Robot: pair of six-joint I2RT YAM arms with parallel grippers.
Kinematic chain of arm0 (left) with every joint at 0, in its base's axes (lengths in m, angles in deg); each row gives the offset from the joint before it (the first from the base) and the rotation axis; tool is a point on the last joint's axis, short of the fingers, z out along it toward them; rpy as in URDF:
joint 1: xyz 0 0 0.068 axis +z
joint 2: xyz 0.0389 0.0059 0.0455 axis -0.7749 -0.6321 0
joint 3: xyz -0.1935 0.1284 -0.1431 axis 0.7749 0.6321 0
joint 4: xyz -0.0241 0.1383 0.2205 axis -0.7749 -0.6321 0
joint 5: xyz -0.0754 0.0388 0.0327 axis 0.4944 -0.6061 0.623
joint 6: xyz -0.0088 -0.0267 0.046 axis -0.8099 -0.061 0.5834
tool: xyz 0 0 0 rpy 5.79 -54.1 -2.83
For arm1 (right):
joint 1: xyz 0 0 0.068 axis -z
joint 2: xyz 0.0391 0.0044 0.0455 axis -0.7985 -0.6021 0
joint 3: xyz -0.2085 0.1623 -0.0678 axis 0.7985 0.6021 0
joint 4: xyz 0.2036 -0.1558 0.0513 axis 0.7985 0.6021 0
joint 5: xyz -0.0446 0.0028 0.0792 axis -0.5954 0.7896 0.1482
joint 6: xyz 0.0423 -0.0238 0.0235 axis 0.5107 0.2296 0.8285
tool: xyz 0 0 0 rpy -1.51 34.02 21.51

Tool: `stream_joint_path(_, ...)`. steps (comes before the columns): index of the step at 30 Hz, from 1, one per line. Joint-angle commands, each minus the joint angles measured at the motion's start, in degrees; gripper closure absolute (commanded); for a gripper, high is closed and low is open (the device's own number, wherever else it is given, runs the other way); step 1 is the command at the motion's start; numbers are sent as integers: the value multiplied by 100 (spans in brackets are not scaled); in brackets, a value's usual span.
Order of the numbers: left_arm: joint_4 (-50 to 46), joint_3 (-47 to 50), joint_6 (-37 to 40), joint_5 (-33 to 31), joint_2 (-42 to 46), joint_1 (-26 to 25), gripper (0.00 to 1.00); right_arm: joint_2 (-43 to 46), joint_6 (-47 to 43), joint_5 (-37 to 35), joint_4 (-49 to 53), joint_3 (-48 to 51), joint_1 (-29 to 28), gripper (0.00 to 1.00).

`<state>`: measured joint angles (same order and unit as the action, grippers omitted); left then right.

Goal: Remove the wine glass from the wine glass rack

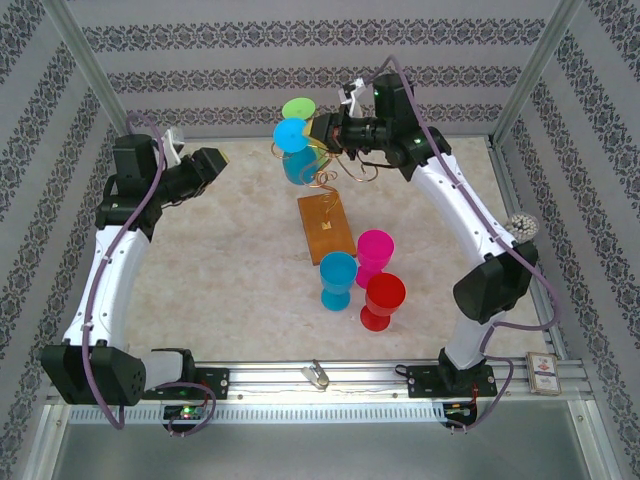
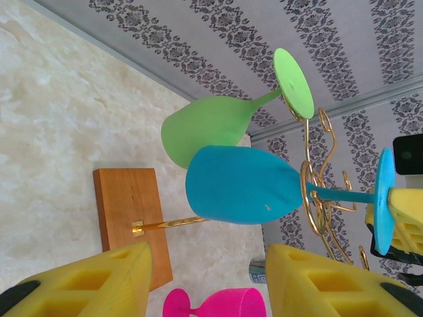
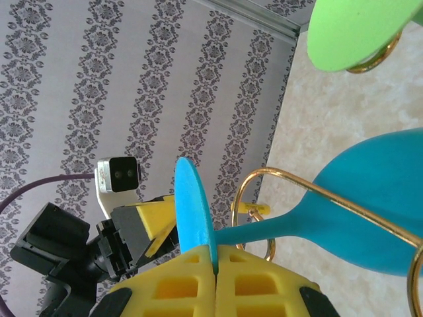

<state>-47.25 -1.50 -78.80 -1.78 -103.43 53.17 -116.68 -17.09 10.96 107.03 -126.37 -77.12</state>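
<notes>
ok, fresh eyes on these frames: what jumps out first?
The right hand is shut on the foot of the blue wine glass, which hangs bowl-down from the gold wine glass rack at mid-table, with a green glass hanging beside it. In front of the rack stand a blue glass, a pink glass and a red glass. The left hand hovers open to the left.

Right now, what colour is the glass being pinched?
Blue. The wine glass shows best from the left wrist.
</notes>
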Motion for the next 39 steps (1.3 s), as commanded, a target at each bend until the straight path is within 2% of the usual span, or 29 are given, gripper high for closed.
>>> stream_joint_path(1,74,48,-46,-36,177,71,51,286,-16,104,-78,196,-18,100)
stream_joint_path(20,-16,33,-22,-59,267,71,51,493,422,148,-662,752,-135,100)
stream_joint_path(28,-9,30,-13,-42,275,70,51,686,1101,201,-1538,1302,-139,100)
stream_joint_path(39,-1,71,0,-53,298,71,51,898,1329,130,-1738,1547,-152,100)
